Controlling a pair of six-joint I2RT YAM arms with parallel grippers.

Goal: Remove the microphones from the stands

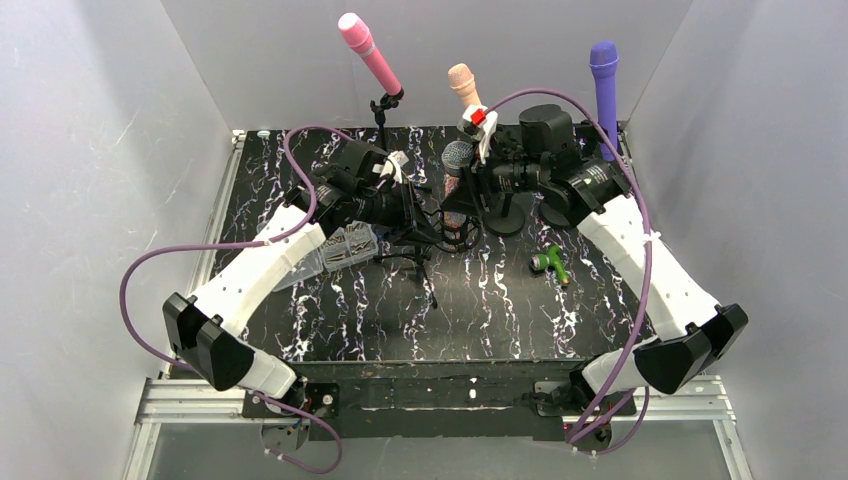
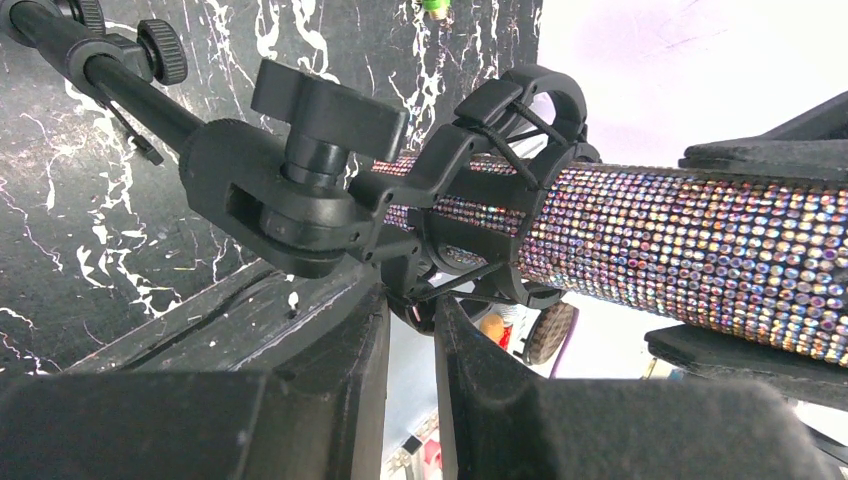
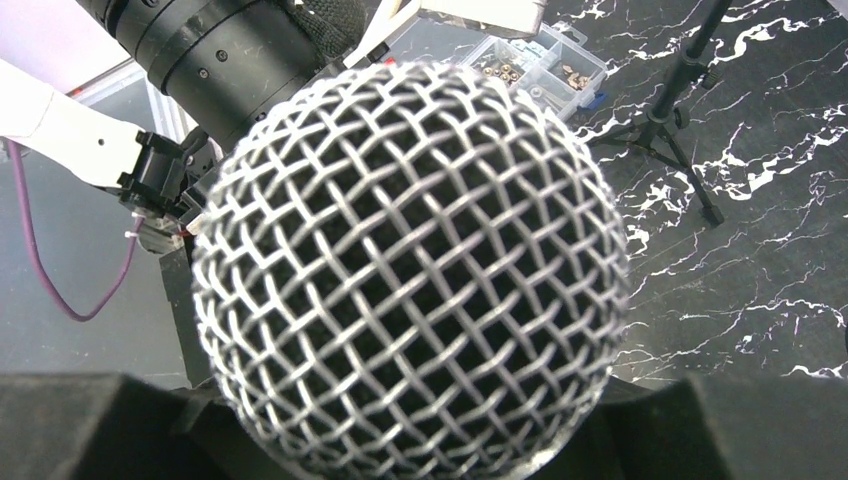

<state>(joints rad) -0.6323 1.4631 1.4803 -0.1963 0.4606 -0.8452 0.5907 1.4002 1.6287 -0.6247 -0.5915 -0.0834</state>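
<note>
My right gripper (image 1: 468, 188) clamps the stiff, studded microphone (image 2: 680, 230) mid-barrel; a sure hold, I reckon. Left gripper's (image 2: 410, 380) state I can't tell.

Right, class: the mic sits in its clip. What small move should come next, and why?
Probably draw the mic head-first out of the clip, along the mic's own axis. The right fingers look clamped on its body, the clip rings its narrow end, and the left fingers sit at the clip's base, seemingly placed to brace it.
</note>
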